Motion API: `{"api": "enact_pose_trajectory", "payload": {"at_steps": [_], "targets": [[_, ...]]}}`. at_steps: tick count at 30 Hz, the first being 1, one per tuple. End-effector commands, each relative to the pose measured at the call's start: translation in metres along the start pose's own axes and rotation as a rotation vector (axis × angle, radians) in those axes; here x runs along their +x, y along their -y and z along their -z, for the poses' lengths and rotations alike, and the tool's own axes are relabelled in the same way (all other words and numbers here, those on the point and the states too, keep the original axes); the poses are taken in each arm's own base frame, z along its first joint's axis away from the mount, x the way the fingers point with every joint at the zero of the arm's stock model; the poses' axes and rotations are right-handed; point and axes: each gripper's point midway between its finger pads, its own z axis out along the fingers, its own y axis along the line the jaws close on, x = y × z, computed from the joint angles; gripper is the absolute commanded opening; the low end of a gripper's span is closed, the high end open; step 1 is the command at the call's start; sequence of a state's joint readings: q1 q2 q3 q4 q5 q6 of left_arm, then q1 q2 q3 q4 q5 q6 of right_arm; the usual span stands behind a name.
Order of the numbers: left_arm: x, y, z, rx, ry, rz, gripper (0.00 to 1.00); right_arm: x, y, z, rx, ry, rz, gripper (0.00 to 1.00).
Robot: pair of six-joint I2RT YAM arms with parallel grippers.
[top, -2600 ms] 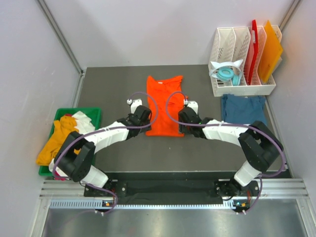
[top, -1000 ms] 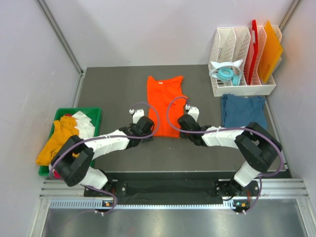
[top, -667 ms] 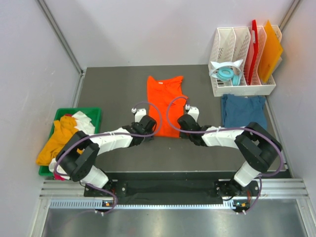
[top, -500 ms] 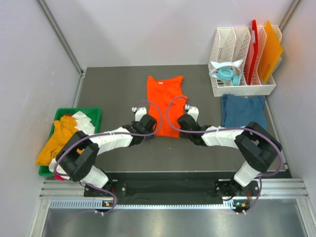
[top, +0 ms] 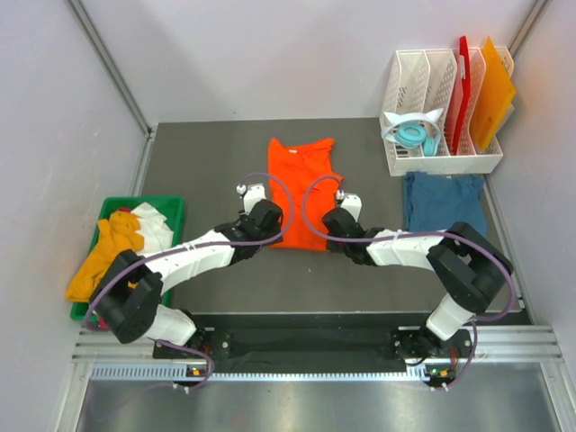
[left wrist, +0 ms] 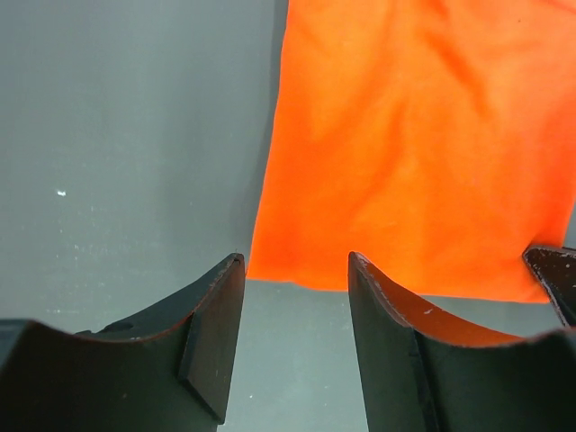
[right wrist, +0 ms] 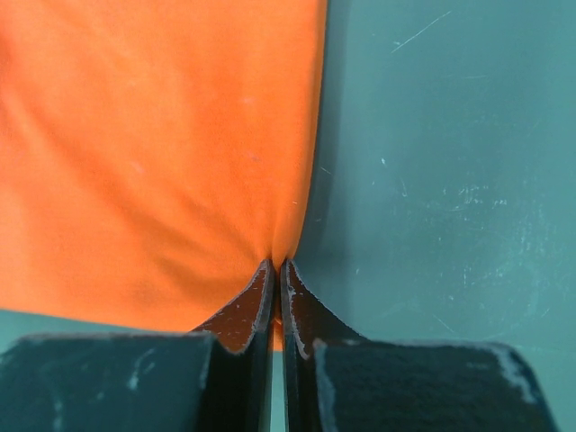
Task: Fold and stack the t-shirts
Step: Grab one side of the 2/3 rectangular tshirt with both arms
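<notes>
**Operator:** Where do the t-shirts lie?

**Spotter:** Your orange t-shirt (top: 301,184) lies flat in the middle of the tabletop (top: 207,153) as a long narrow shape, with the hem toward 6 o'clock. The dark blue t-shirt (top: 443,200) lies at 3 o'clock from it, apart from it, just in front of the white rack (top: 441,162). At 8 o'clock you have the green bin (top: 171,205). A yellow-orange t-shirt (top: 99,261) hangs over its outer edge, and white cloth (top: 155,225) lies beside it in the bin.

**Operator:** And my 2 tools?

**Spotter:** Your right tool (right wrist: 277,270) is pressed together and pinches the orange t-shirt at its right edge, close to the hem corner at 5 o'clock. The cloth puckers a little where the 2 tips meet. Your left tool (left wrist: 295,297) is spread. It stands at the hem corner at 7 o'clock, and in your left wrist view this corner lies just ahead of the gap, near the left one of its fingers (left wrist: 211,333). Whether the fingers touch the cloth or the tabletop, I cannot tell.
</notes>
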State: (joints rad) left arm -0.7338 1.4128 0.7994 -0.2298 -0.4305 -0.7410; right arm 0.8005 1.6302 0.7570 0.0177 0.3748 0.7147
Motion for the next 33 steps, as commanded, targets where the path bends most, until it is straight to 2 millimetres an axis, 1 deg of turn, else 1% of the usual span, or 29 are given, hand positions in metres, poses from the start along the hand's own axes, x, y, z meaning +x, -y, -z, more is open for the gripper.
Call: {"api": "enact_pose_trajectory", "payload": {"at_steps": [1, 2, 3, 6, 12, 15, 16, 17, 19, 23, 28, 31, 33], "targets": [[-0.014, 0.006, -0.002, -0.003, 0.04, -0.006, 0.54, 0.052, 0.016, 0.001, 0.045, -0.179, 0.09, 0.0], [-0.014, 0.007, -0.004, 0.001, 0.045, -0.004, 0.54, 0.052, 0.015, 0.001, 0.044, -0.178, 0.091, 0.0], [-0.008, 0.004, -0.01, -0.009, 0.031, -0.011, 0.54, 0.052, 0.016, 0.001, 0.046, -0.178, 0.093, 0.0], [0.0, -0.002, -0.022, -0.026, 0.01, -0.004, 0.54, 0.051, 0.017, 0.001, 0.048, -0.179, 0.096, 0.0], [0.012, -0.006, -0.038, -0.037, -0.035, 0.006, 0.53, 0.05, 0.019, 0.002, 0.054, -0.18, 0.098, 0.0], [0.022, -0.009, -0.043, -0.044, -0.068, 0.016, 0.46, 0.048, 0.019, 0.003, 0.056, -0.177, 0.097, 0.0], [0.023, -0.01, -0.043, -0.044, -0.075, 0.02, 0.41, 0.049, 0.021, 0.003, 0.061, -0.179, 0.099, 0.0], [0.027, -0.009, -0.042, -0.037, -0.088, 0.025, 0.32, 0.048, 0.022, 0.004, 0.061, -0.178, 0.097, 0.0], [0.035, -0.012, -0.042, -0.033, -0.104, 0.031, 0.27, 0.048, 0.023, 0.004, 0.063, -0.175, 0.098, 0.0], [0.05, -0.02, -0.042, -0.046, -0.139, 0.042, 0.0, 0.05, 0.025, 0.005, 0.066, -0.179, 0.095, 0.0], [0.058, -0.024, -0.036, -0.033, -0.155, 0.056, 0.0, 0.054, 0.029, 0.006, 0.069, -0.181, 0.087, 0.0], [0.066, -0.029, -0.029, -0.039, -0.169, 0.056, 0.0, 0.058, 0.035, 0.01, 0.072, -0.182, 0.075, 0.0], [0.077, -0.033, -0.022, -0.039, -0.183, 0.048, 0.0, 0.061, 0.038, 0.012, 0.074, -0.182, 0.068, 0.0]]}}
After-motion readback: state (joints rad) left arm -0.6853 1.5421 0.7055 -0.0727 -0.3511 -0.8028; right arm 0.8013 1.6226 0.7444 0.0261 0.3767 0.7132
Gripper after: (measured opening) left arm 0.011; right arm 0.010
